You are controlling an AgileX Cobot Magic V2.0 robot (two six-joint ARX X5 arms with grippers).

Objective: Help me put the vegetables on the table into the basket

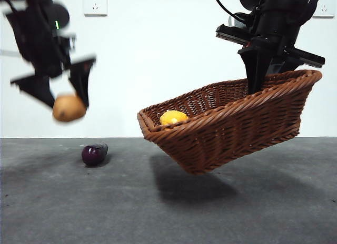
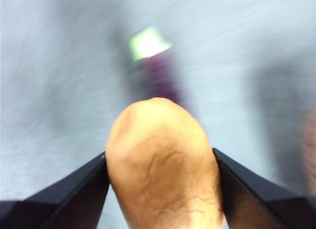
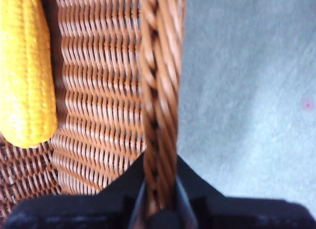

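Potato (image 1: 69,108) clamped between the fingers of the left gripper (image 1: 67,98), carried in the air well clear of the worktop (image 1: 168,202), above and to one side of the eggplant (image 1: 94,153). Basket (image 1: 231,123) lifted off the worktop and tilted, pinched at its rim by the narrowly closed fingers of the right gripper (image 3: 159,189), one finger inside the wall and one outside. Corn cob (image 1: 173,117) already lying inside, at the lowered end. Eggplant alone on the worktop, untouched. Step in hand, by the look of it: ferrying the potato across to the basket. Next: bring the potato over the open mouth beside the corn, part the fingers only once above the weave, then go back for the eggplant.
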